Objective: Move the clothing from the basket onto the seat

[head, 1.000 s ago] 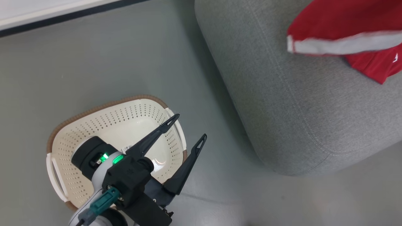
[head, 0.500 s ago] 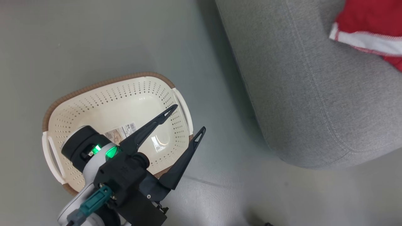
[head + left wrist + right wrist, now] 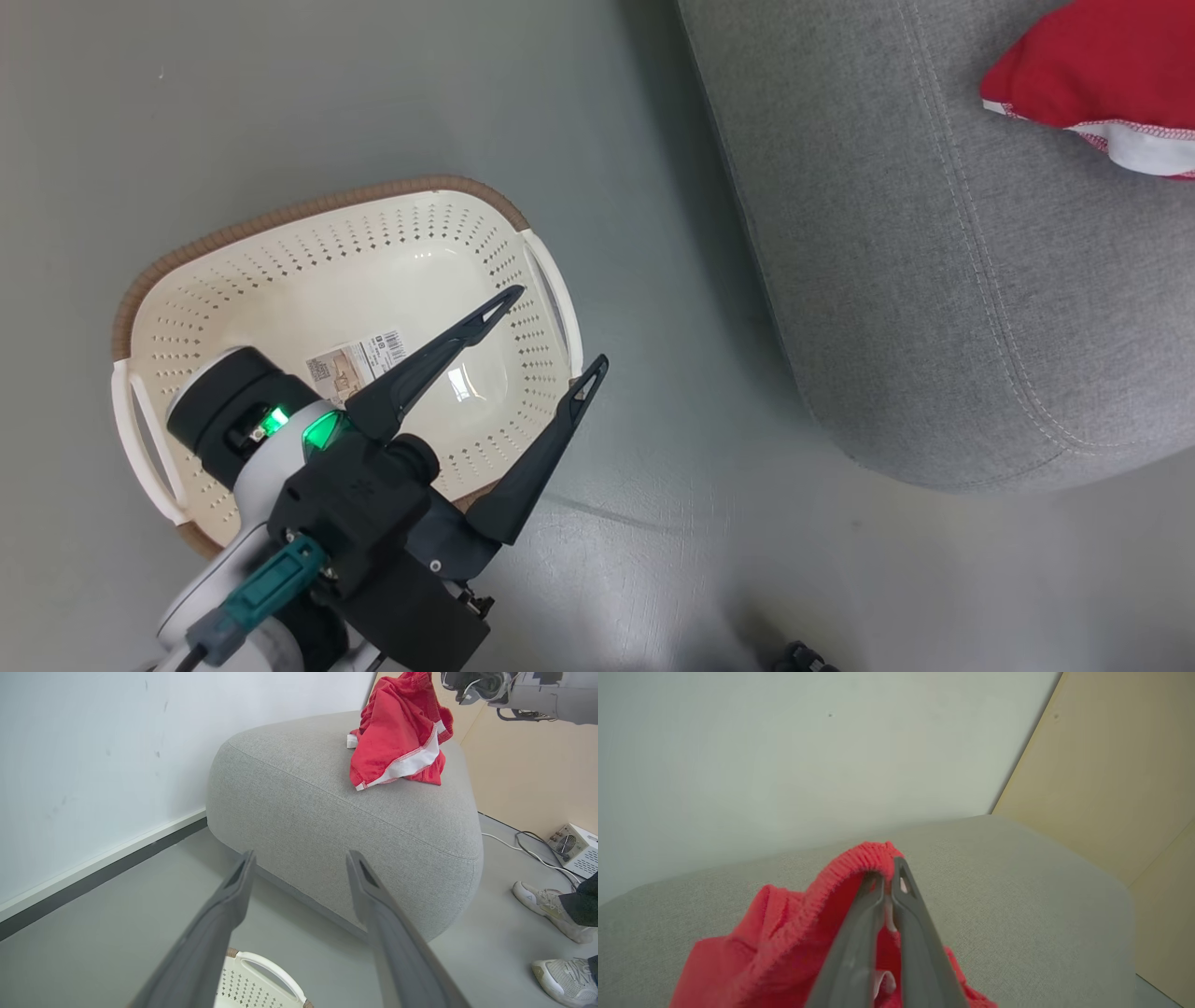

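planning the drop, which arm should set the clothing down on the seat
Right. The right gripper is shut on the clothing over the seat; the left gripper hangs open by the basket.

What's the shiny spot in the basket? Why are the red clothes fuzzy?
Head view: light glaring off the bottom of the basket. Right wrist view: the clothing is close to the lens, so blurred. Left wrist view: left gripper blurred, seat sharp.

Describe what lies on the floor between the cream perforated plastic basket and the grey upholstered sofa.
Nothing: in the head view, a bare strip of grey floor separates the cream perforated plastic basket from the grey upholstered sofa.
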Motion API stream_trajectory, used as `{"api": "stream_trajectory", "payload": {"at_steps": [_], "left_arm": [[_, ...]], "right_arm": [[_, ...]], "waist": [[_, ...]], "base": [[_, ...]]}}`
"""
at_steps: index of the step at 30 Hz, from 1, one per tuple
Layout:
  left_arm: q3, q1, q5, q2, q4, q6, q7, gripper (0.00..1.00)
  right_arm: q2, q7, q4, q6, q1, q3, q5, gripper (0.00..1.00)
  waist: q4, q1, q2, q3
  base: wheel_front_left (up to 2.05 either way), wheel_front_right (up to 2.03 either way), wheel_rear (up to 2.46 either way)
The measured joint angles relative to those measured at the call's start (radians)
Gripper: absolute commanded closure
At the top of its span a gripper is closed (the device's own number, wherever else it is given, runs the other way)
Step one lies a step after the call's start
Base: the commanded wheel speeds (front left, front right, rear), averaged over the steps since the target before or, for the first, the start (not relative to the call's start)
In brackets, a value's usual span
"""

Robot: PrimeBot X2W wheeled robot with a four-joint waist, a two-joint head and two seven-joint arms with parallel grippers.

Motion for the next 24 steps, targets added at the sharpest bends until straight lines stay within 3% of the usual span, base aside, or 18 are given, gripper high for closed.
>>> {"api": "stream_trajectory", "payload": {"at_steps": [6, 7, 8, 9, 24], "left_arm": [[-0.001, -0.021, 0.0, -0.003, 0.012, -0.007, -0.001, 0.0], [-0.001, -0.021, 0.0, -0.003, 0.016, -0.007, -0.002, 0.0], [0.0, -0.021, -0.001, -0.003, 0.023, -0.007, -0.005, 0.0], [0.0, -0.021, -0.001, -0.004, 0.03, -0.007, -0.006, 0.0], [0.013, -0.02, -0.021, -0.044, 0.127, 0.002, -0.073, 0.0]], "right_arm": [[0.032, -0.009, 0.066, 0.01, 0.009, 0.002, 0.012, 1.0], [0.033, -0.009, 0.077, 0.016, 0.008, 0.003, 0.018, 0.82], [0.035, -0.013, 0.086, 0.021, 0.008, 0.004, 0.02, 0.46], [0.036, -0.017, 0.092, 0.022, 0.008, 0.006, 0.02, 0.0], [0.114, -0.096, 0.123, 0.076, 0.083, 0.044, 0.019, 0.0]], "waist": [[0.007, 0.0, 0.0001, -0.001], [0.008, 0.0, 0.0001, -0.003], [0.009, 0.0, 0.0, -0.006], [0.01, 0.0, 0.0, -0.01], [0.039, -0.0001, 0.0, -0.099]], "base": [[0.0, 0.0, 0.0], [0.0, 0.0, 0.0], [0.0, 0.0, 0.0], [0.0, 0.0, 0.0], [0.0, 0.0, 0.0]]}}
